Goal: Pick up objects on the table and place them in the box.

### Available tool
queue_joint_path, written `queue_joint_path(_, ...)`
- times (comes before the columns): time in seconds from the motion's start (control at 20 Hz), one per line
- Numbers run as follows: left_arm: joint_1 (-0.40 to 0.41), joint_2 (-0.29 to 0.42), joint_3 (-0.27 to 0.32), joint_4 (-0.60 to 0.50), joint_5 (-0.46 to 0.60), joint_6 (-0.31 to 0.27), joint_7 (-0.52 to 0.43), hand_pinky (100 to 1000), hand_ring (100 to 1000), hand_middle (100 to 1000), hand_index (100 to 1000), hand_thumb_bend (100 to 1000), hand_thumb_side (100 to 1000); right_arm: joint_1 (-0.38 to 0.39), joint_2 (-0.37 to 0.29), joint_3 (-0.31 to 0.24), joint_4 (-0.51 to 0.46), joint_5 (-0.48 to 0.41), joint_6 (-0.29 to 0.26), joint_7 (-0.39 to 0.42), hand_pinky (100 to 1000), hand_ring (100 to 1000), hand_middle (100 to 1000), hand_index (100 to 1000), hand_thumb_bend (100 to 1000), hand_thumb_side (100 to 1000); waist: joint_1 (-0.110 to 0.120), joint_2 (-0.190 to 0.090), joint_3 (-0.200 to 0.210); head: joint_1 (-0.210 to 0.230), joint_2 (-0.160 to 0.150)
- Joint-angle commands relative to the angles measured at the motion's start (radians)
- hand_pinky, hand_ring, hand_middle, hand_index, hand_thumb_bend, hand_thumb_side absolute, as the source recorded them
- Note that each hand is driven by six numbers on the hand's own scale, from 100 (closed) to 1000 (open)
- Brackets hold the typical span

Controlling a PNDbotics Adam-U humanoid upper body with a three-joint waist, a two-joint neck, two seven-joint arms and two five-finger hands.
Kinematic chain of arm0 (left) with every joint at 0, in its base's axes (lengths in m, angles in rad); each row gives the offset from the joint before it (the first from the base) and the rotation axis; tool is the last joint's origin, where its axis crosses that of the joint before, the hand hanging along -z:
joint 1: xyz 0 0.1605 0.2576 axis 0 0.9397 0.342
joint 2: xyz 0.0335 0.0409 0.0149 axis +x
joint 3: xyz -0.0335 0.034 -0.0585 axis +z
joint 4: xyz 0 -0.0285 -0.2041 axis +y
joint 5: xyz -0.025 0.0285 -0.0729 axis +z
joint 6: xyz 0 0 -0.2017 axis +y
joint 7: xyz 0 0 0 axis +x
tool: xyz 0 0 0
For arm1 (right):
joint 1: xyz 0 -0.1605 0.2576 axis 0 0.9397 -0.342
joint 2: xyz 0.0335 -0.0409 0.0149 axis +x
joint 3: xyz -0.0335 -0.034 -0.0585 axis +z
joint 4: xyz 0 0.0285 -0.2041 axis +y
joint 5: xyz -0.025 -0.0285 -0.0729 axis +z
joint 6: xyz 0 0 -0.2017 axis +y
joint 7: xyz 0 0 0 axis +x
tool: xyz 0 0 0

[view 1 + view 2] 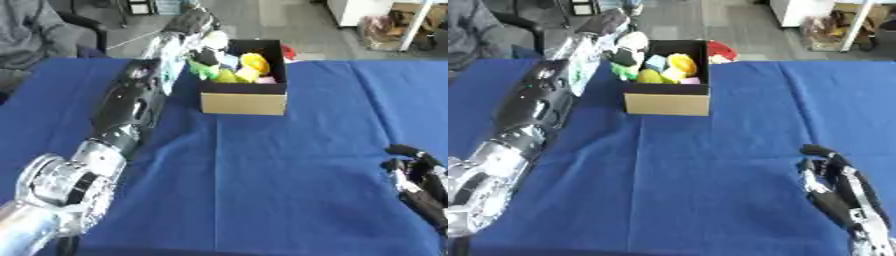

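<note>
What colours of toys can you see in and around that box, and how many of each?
Yellow: 2, a rounded toy and a paler piece
Green: 1
Pink: 1
Light blue: 1
White: 1, at the left hand
Red: 1, behind the box
Total: 7

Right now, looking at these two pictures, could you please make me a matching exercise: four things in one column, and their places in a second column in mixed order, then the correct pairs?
Things
1. left hand
2. right hand
3. box
4. red thing

Places
A. low at the right of the blue cloth, held above it
B. behind the box's far right corner
C. at the box's left rim, a white thing at its fingers
D. at the far middle of the cloth, with yellow and green things inside

Pairs: 1-C, 2-A, 3-D, 4-B
</note>
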Motion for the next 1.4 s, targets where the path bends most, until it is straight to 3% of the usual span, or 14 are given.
queue_joint_path(0.05,-0.015,-0.013,0.005,0.005,-0.012,0.020,0.051,699,565,556,788,100,238,-0.015,-0.007,-0.002,-0.009,-0.006,-0.002,0.002,757,667,746,803,100,346,-0.018,-0.011,-0.001,0.003,0.004)
queue_joint_path(0.25,-0.009,-0.007,0.003,0.023,-0.003,0.016,0.047,780,735,739,912,117,215,-0.015,-0.007,-0.002,-0.010,-0.006,-0.002,0.002,757,667,746,803,100,348,-0.017,-0.011,0.000,0.000,0.004)
queue_joint_path(0.45,-0.009,0.013,0.013,0.006,0.033,0.010,0.065,805,773,786,933,100,190,-0.014,-0.006,-0.002,-0.010,-0.005,-0.002,0.003,757,667,746,803,100,346,-0.017,-0.012,0.002,0.001,0.004)
queue_joint_path(0.5,-0.011,0.023,0.019,-0.004,0.056,0.002,0.069,808,777,788,933,100,220,-0.013,-0.007,-0.003,-0.010,-0.005,-0.001,0.002,757,667,746,803,100,346,-0.016,-0.012,0.002,0.001,0.004)
queue_joint_path(0.6,-0.015,0.044,0.031,-0.022,0.114,-0.010,0.070,817,789,802,937,100,418,-0.012,-0.008,-0.004,-0.010,-0.005,-0.001,0.001,757,667,746,803,100,346,-0.015,-0.013,0.004,0.002,0.004)
queue_joint_path(0.8,-0.025,0.096,0.057,-0.048,0.258,-0.026,0.043,828,804,818,938,100,643,-0.010,-0.009,-0.004,-0.010,-0.003,0.000,0.002,758,668,747,803,100,342,-0.012,-0.014,0.007,-0.001,0.004)
queue_joint_path(0.9,-0.029,0.127,0.078,-0.060,0.338,-0.020,0.033,826,802,814,934,100,700,-0.009,-0.010,-0.006,-0.010,-0.002,0.002,0.001,758,667,747,803,100,342,-0.012,-0.015,0.008,-0.002,0.004)
queue_joint_path(1.15,-0.023,0.189,0.128,-0.031,0.438,0.103,0.089,822,794,798,924,100,579,-0.007,-0.011,-0.006,-0.012,0.000,0.003,0.000,758,668,747,804,100,341,-0.008,-0.016,0.011,-0.005,0.004)
queue_joint_path(1.4,0.002,0.219,0.154,0.074,0.447,0.235,0.167,821,792,797,926,100,551,-0.006,-0.012,-0.008,-0.012,0.001,0.004,0.000,758,667,747,803,100,340,-0.007,-0.015,0.009,-0.009,0.004)
